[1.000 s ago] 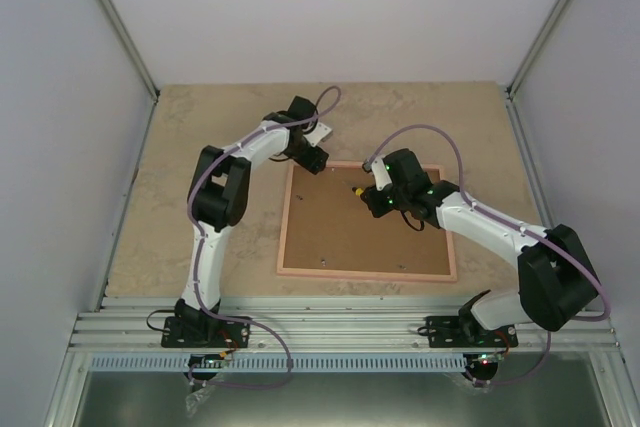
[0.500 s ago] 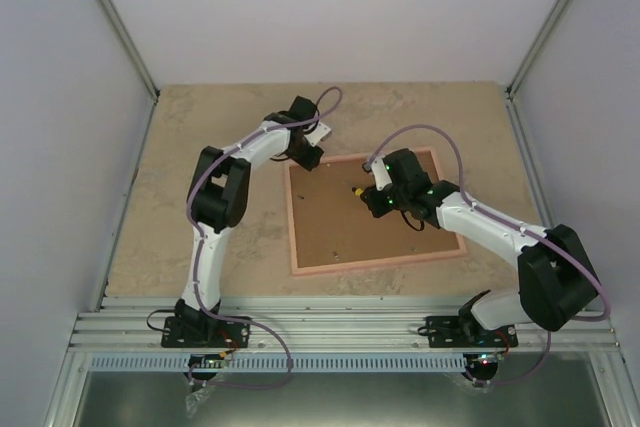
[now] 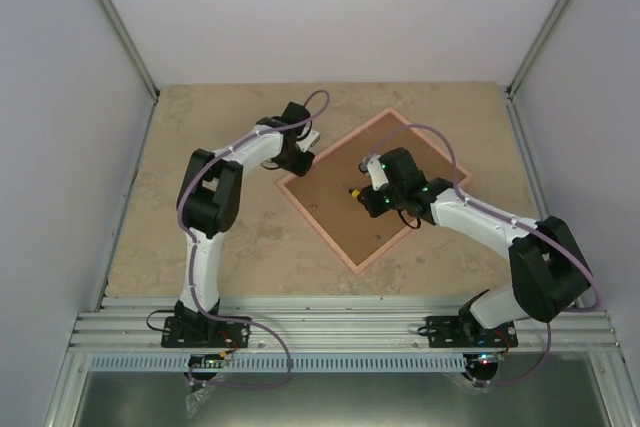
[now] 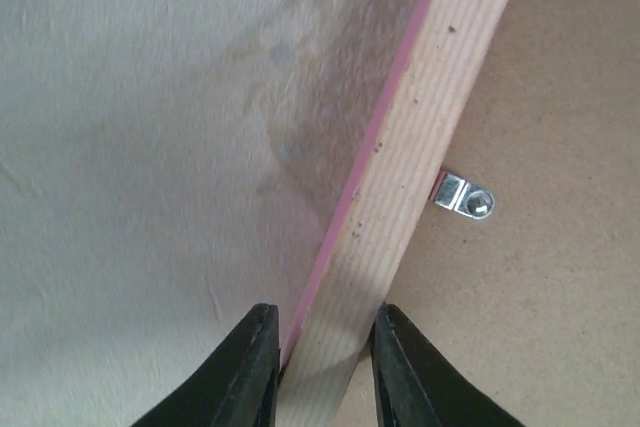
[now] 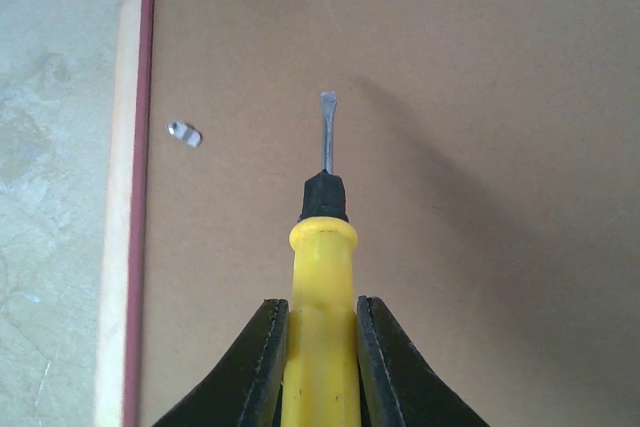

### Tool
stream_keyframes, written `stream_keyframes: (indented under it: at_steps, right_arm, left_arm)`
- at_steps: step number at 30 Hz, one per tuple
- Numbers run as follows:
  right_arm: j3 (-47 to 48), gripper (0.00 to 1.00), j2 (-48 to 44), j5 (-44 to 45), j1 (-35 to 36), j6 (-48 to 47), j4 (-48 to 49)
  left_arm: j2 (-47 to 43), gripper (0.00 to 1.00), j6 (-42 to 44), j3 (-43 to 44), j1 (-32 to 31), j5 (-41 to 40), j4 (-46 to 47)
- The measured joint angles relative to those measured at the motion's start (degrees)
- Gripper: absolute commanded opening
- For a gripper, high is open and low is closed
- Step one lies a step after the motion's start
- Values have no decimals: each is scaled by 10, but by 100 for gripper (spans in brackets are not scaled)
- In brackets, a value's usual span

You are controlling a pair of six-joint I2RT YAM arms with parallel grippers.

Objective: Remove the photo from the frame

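Top external view shows the frame [image 3: 335, 222] lying back side up on the tabletop [image 3: 160, 147]. It is turned like a diamond, with one corner pointing to the far edge, one to the arm bases and one to each side. The far corner and the near corner both come close to the edges of the tabletop. The right corner has some bare surface before the side wall, and on the left there is a wide open area of tabletop beyond the left arm. The left end effector [image 4: 322, 315] is at the left corner. In the left wrist view its two fingers [image 4: 250, 367] are closing on both sides of the tan wooden rail, one by the pink outer edge and the other on the inner side, but it is not yet clamped on the frame. A small metal clip [image 4: 465, 197] sits on the brown backing board [image 5: 480, 147] just beside this rail. The right end effector [image 5: 322, 302] hangs over the middle of the board, closed tightly on the yellow handle of a flat-blade screwdriver [image 5: 322, 247]. The blade points toward the left corner and its tip is over bare board, well apart from the rails. I cannot tell if the tip touches the board. A second clip [image 5: 185, 133] lies near the left rail.
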Motion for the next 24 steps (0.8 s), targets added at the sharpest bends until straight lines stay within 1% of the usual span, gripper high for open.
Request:
stream_keyframes:
  at_steps: [10, 15, 24]
  right_arm:
    - [15, 0, 11, -25, 0, -3, 16]
    - [16, 0, 11, -37, 0, -4, 19]
    - [16, 0, 16, -51, 15, -4, 21]
  left_arm:
    - [-67, 15, -101, -96, 0, 20, -13]
    - [-108, 14, -151, -156, -1, 37, -8]
    - [-176, 14, -216, -252, -19, 62, 12]
